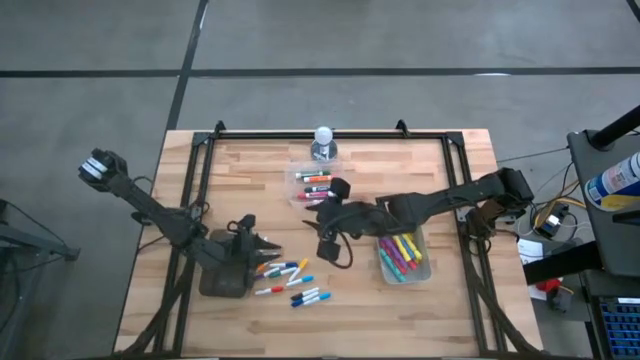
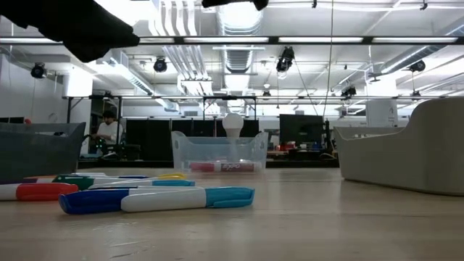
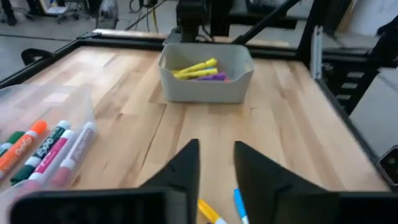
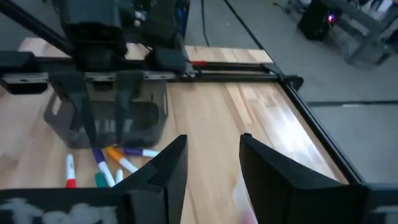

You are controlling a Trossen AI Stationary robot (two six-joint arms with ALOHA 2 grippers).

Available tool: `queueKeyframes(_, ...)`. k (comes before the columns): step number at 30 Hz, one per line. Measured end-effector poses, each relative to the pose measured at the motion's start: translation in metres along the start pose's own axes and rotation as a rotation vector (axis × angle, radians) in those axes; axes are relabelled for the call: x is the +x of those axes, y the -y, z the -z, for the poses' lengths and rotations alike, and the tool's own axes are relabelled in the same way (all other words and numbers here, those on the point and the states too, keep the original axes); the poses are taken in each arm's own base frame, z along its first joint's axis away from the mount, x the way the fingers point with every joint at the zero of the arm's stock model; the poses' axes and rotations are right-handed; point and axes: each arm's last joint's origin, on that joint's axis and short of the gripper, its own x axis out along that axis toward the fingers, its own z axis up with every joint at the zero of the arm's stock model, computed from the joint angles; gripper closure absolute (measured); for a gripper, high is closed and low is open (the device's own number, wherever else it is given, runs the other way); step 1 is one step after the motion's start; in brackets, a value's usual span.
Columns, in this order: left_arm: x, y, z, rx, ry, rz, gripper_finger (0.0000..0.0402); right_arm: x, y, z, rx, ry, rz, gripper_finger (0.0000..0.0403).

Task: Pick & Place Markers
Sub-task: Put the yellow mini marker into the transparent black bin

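Just ahead of both arms' parted, empty fingers (image 3: 186, 168) lie loose markers (image 1: 288, 280).

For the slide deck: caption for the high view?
Both grippers, left and right, hover open over loose markers.

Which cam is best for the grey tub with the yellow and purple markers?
Left wrist view: the grey rectangular plastic tub is centred, with the yellow and purple markers visible. High view shows it from above, partly under the right arm. Low view shows only its wall. Right wrist view misses it.

Grey floor (image 1: 90, 40); ceiling strip lights (image 2: 304, 40) overhead.
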Motion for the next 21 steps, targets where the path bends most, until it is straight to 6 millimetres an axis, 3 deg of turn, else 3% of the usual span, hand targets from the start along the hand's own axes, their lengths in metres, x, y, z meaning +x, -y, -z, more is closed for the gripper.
queueKeyframes(7,0.019,0.005,-0.008,0.090,-0.137,-0.073,0.0237,-0.008,-0.015,-0.006,-0.070,0.074,-0.039,0.0279)
queueKeyframes(17,0.044,0.004,0.002,0.116,-0.238,-0.153,0.0232,-0.009,-0.022,-0.001,-0.137,0.103,-0.120,0.0289)
queueKeyframes(21,0.052,0.009,0.003,0.115,-0.258,-0.136,0.0232,-0.029,-0.031,-0.009,-0.176,0.258,-0.192,0.0284)
